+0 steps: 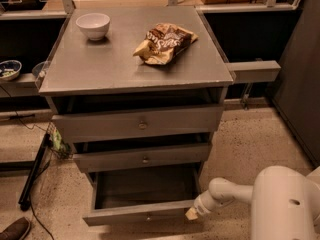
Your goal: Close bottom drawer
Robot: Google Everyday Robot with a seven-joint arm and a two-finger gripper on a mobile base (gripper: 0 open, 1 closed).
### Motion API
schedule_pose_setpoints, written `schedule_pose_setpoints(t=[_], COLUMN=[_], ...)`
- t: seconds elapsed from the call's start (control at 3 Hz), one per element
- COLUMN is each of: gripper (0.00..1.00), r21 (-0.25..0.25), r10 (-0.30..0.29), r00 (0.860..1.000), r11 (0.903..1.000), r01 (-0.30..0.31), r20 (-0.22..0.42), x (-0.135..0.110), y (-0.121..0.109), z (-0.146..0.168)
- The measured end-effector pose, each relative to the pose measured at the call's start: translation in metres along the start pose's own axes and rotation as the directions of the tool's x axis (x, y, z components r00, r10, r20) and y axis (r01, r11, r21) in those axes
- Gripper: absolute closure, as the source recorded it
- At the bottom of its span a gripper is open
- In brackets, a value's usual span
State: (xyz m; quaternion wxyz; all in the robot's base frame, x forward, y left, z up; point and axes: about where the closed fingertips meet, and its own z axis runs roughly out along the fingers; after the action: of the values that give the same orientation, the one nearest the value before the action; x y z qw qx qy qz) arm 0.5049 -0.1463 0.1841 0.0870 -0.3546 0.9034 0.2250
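Note:
The bottom drawer [142,213] is the lowest of three grey drawers in a grey cabinet and stands pulled far out, its inside bare. Its front panel runs along the bottom of the view. My gripper [192,213] is at the end of the white arm coming in from the lower right. Its tip sits at the right end of the drawer's front panel, touching or nearly touching it. The middle drawer [145,159] and top drawer [142,125] are each pulled out a little.
On the cabinet top [100,64] stand a white bowl [93,25] and a crumpled snack bag [162,43]. A dark stand leg [32,174] and cable lie on the speckled floor at left. A shoe [14,229] shows at the lower left corner.

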Motion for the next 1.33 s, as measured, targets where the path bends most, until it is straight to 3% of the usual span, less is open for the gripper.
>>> schedule_pose_setpoints(t=[1.33], gripper=[1.0], r21=[-0.006], r10=[-0.019], r00=[0.999], r11=[0.9998], r01=[0.02], r20=[0.028], x=[-0.013], y=[0.001], z=[0.0])
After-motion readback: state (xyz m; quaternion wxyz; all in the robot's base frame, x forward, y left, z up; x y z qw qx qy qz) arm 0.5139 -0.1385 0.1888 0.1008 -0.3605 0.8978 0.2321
